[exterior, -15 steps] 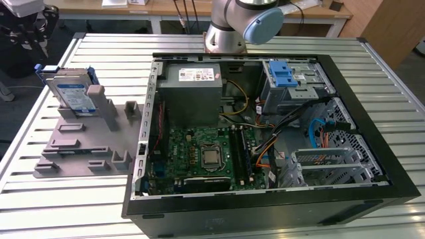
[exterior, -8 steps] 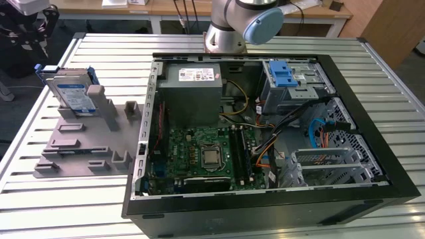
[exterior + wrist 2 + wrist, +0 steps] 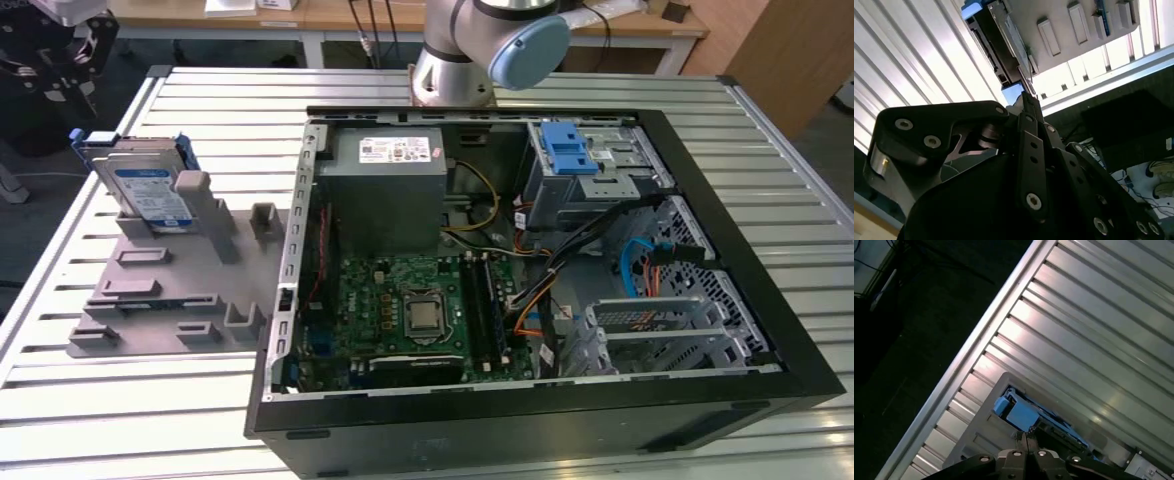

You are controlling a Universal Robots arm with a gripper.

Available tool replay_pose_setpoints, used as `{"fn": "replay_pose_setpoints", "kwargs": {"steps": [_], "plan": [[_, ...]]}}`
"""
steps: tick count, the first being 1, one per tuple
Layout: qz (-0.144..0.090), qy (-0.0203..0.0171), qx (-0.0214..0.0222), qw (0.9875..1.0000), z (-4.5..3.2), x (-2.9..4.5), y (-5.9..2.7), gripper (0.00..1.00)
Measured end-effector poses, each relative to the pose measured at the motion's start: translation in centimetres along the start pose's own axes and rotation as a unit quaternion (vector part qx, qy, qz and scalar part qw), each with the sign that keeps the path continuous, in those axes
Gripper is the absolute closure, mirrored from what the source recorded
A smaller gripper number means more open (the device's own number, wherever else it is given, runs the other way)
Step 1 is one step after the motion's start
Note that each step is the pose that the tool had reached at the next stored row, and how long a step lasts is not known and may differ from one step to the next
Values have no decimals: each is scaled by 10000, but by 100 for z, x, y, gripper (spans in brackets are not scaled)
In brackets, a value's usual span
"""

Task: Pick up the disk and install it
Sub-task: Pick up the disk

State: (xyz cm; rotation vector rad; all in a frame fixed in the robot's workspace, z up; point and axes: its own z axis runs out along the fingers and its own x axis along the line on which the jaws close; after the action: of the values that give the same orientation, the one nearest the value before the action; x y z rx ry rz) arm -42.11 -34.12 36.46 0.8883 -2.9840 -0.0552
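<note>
The flat rectangular silver hard drive with a white-and-blue label and blue plastic rails — the disk point(image 3: 147, 187) — was seen standing on edge in a slot at the far end of a grey moulded plastic fixture point(image 3: 174, 290). The fixture was laid on the ribbed aluminium table point(image 3: 134, 420), at the exterior view's left of an open black computer tower case point(image 3: 534, 425) lying on its side. Disk and case were set apart, with the rest of the fixture between them.

In the first wrist view the black two-fingered gripper point(image 3: 1027, 439) was held above the disk point(image 3: 1021, 415), with its fingertips pressed together and nothing gripped between them; no contact with the disk was shown. In the second wrist view the same closed tips point(image 3: 1026, 97) were pointed towards the disk's thin edge point(image 3: 1006, 35).

Inside the case, a green motherboard point(image 3: 400, 310) was exposed. A grey metal box with a white sticker point(image 3: 387, 190) was mounted beyond it, and a silver drive cage with a blue plastic latch point(image 3: 587, 165) was fixed at the far corner, on the exterior view's right.
</note>
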Motion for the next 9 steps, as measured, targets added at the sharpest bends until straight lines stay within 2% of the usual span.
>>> {"fn": "replay_pose_setpoints", "kwargs": {"steps": [4,9], "plan": [[-261,7,7,9997,1,0,0,89],[-625,12,19,9980,2,0,0,89]]}}
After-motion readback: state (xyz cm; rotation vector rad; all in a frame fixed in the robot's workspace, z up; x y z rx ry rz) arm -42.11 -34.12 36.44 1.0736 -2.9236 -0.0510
